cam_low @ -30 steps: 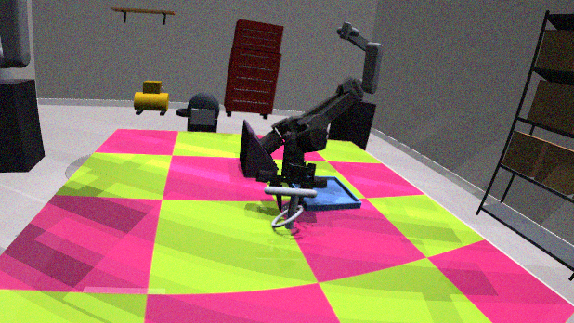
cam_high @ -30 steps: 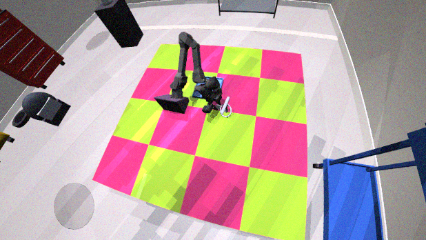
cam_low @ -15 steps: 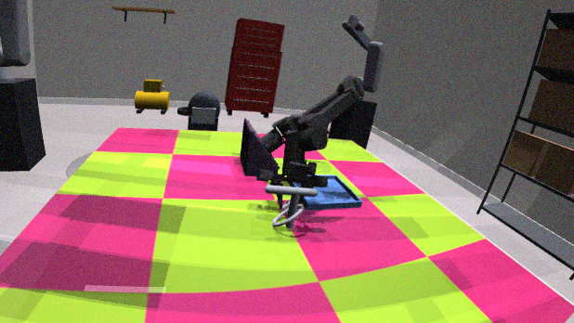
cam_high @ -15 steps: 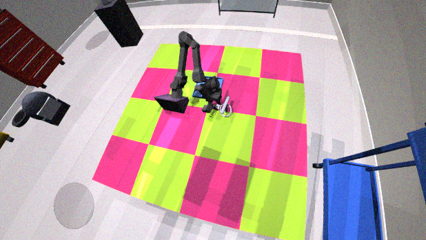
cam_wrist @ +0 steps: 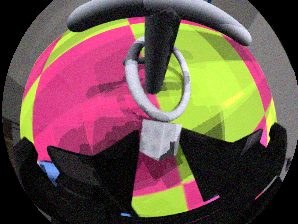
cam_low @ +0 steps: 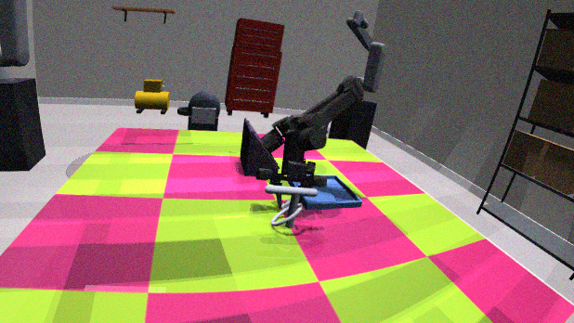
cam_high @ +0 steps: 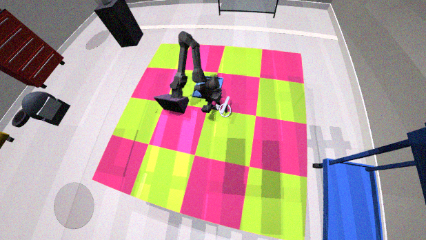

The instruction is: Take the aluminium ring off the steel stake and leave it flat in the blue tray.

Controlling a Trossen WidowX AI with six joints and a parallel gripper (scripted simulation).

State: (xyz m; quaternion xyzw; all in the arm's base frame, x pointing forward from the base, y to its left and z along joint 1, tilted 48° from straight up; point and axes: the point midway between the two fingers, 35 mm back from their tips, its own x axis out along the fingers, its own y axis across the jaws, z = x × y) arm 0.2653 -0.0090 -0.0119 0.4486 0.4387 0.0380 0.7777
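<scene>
The aluminium ring (cam_high: 225, 116) (cam_low: 280, 223) (cam_wrist: 165, 117) hangs tilted around the stake (cam_low: 291, 222) (cam_wrist: 158, 60), below its cross-bar (cam_high: 226, 102) (cam_low: 290, 190) (cam_wrist: 95, 19). Its welded tab (cam_wrist: 159, 139) is a pale block on the ring's near side in the wrist view. My gripper (cam_high: 214, 106) (cam_wrist: 158, 133) is shut on the tab, with one dark finger on each side. In the exterior view the fingers are partly hidden behind the cross-bar. The blue tray (cam_high: 197, 93) (cam_low: 332, 205) stands behind the stake in the exterior view, partly under the arm in the top view.
A dark slanted panel (cam_high: 170, 103) (cam_low: 253, 150) stands beside the arm's base. The pink and green checked mat (cam_high: 220, 179) (cam_low: 195, 260) lies under everything. The cross-bar juts out both ways over the ring.
</scene>
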